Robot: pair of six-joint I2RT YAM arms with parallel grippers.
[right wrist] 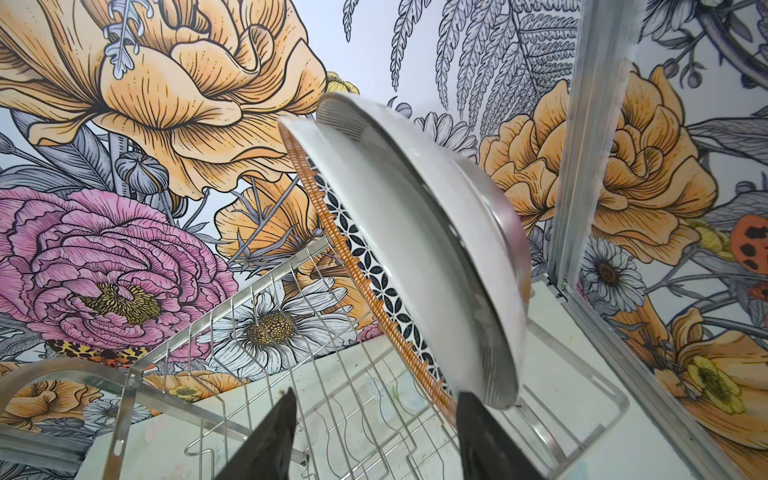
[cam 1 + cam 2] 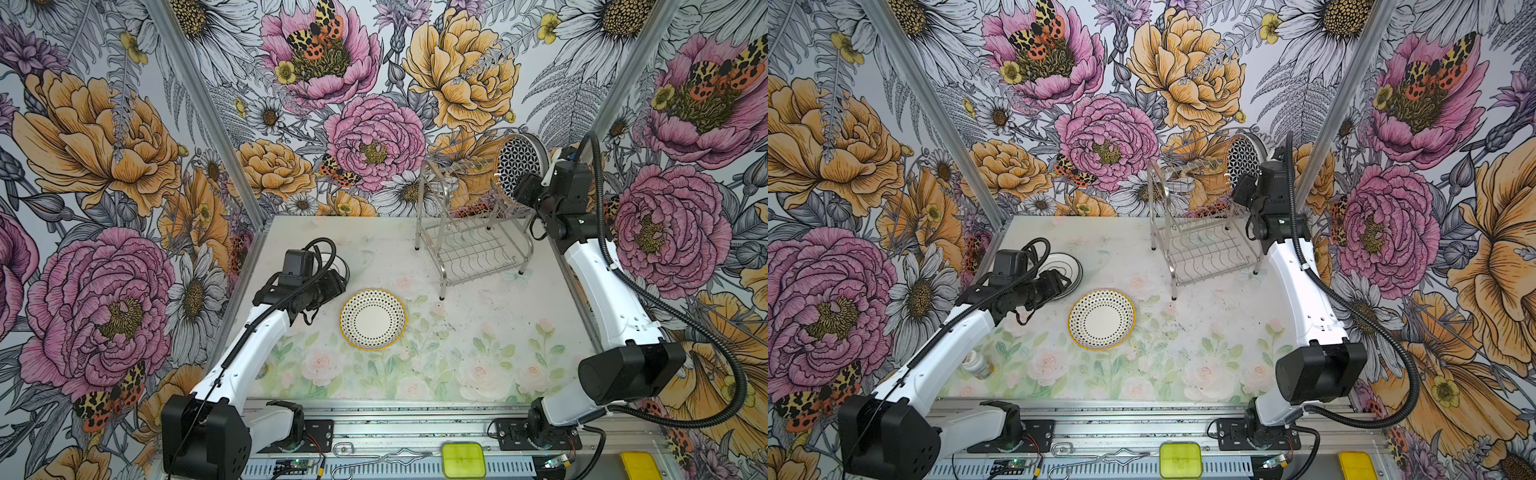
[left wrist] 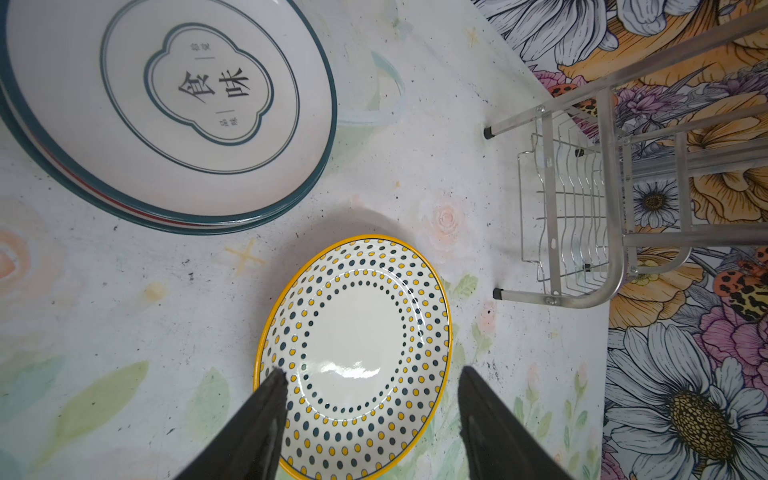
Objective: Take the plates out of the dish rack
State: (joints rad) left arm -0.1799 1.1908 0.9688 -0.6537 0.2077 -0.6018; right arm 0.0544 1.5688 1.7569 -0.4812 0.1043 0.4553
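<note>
Left jaws: parted, empty, positioned over dotted plate (image 3: 357,345).
Right jaws: parted, empty, beside lattice plate (image 2: 519,164) stood in dish rack (image 2: 473,249).

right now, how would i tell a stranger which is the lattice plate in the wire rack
Find the steel wire dish rack at the far right of the table. Two plates stand on edge on its upper level. Pick the black-lattice plate with the orange-striped rim; the white plate beside it shows only grey ribbing.
</note>
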